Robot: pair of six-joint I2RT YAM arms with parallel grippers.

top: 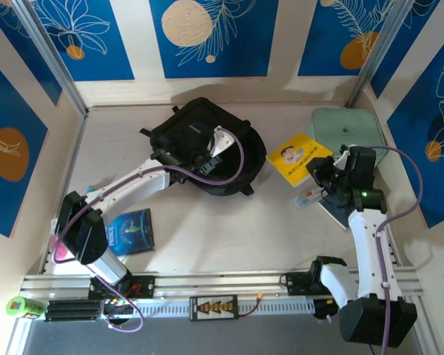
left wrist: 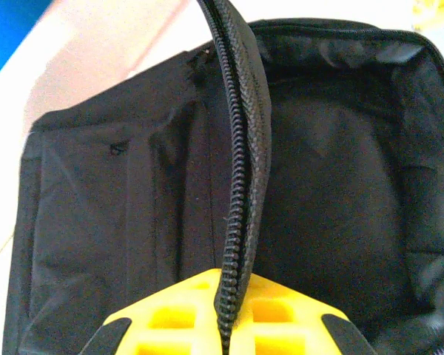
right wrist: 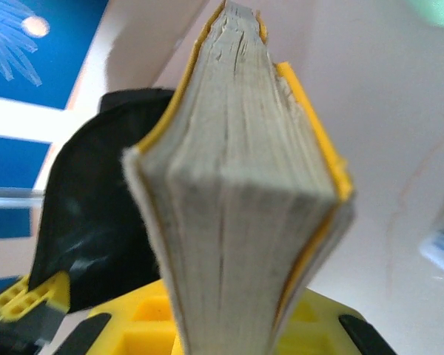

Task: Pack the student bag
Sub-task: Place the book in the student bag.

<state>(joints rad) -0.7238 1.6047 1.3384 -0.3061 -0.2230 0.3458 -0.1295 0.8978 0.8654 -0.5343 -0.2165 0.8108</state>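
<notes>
We have the bag at the left fingers and the book at the right.
Our left gripper (top: 200, 148) pinches the rim of the large black soft fabric backpack (top: 177, 126). Our right gripper (top: 322, 176) clamps the yellow softcover book (right wrist: 237, 185), with the pale mint rounded zip case (top: 345, 127) beyond these fingers and the small white stick (top: 305, 198) just beside them.

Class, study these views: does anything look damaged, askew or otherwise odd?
The yellow book clamped in the right gripper looks worn: its page edges are ragged and the cover flares away from the pages. The student bag shows no damage.
</notes>
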